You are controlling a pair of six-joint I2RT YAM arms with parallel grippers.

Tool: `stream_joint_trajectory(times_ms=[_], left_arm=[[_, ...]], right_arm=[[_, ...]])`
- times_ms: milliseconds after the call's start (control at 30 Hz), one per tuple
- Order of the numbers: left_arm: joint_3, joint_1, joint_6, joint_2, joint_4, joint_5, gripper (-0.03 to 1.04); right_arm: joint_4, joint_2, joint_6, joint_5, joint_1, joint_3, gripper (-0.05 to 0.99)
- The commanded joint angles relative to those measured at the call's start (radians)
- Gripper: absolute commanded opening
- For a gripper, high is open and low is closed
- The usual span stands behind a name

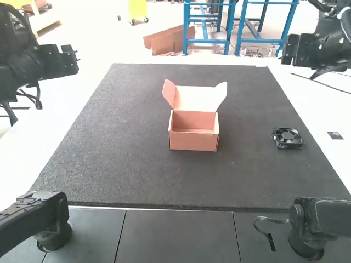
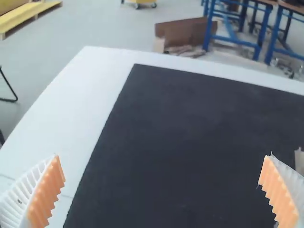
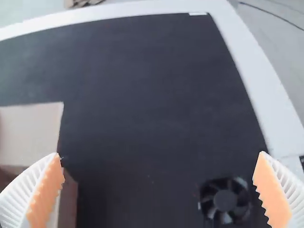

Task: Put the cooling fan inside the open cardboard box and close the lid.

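- Nearest us in the high view stand the left arm base [image 1: 41, 219] and the right arm base [image 1: 318, 227]. Their arms are cut off by the side frame edges, and a flat dark cable [image 1: 267, 233] hangs beside the right one.
- We see a white table [image 1: 52, 123] carrying a black, grainy mat [image 1: 109, 159] that covers most of its top.
- Left gripper [image 2: 161, 190]: the jaws are spread wide, high over the table's left side. Its ribbed white fingers with orange pads [image 2: 47, 190] are cropped by the frame.
- Right gripper [image 3: 158, 187]: the jaws are equally wide apart, high over the mat's right side.
- Cardboard box [image 1: 193, 137]: it stands at mid-mat with its lid [image 1: 200, 96] raised at the back and the lid's side tabs up. We cannot see its floor. In the right wrist view a pale part of it is cut by the frame edge and sits partly behind a finger.
- Cooling fan [image 1: 288, 138]: it lies flat on the mat, well right of the box and near the mat's right edge. The right wrist view crops its lower part.
- A small dark tag [image 1: 335, 135] lies on the bare table just beyond that edge. We cannot make out its detail.
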Motion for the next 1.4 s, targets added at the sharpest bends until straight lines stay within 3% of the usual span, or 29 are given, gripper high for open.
stream_joint_trajectory(times_ms=[0, 233, 267, 300, 333, 500, 800, 1200, 1367], left_arm=[[0.059, -0.014, 0.055, 0.055, -0.041, 0.048, 0.97], [0.066, -0.065, 0.093, 0.173, -0.087, 0.034, 0.97], [0.063, -0.074, 0.102, 0.183, -0.082, 0.028, 0.97], [0.061, -0.08, 0.114, 0.193, -0.075, 0.018, 0.97], [0.055, -0.088, 0.128, 0.202, -0.064, 0.008, 0.97], [0.056, -0.126, 0.16, 0.256, -0.01, -0.02, 0.97], [0.047, -0.175, 0.164, 0.265, -0.013, -0.02, 0.97], [0.046, -0.178, 0.164, 0.268, -0.018, -0.02, 0.97], [0.052, -0.178, 0.177, 0.275, -0.015, -0.02, 0.97]], right_arm=[[-0.04, 0.055, -0.003, -0.046, -0.015, 0.045, 0.91], [-0.045, 0.164, 0.007, 0.024, -0.115, 0.07, 0.9], [-0.046, 0.183, 0.002, 0.006, -0.152, 0.071, 0.9], [-0.045, 0.192, -0.033, -0.051, -0.19, 0.067, 0.9], [-0.039, 0.2, -0.073, -0.056, -0.23, 0.068, 0.9], [-0.054, 0.258, -0.11, -0.094, -0.38, 0.074, 0.9], [-0.149, 0.381, -0.237, -0.097, -0.403, 0.048, 0.91], [-0.178, 0.626, -0.337, -0.086, -0.446, 0.156, 0.9], [-0.181, 0.677, -0.426, -0.082, -0.457, 0.154, 0.9]])
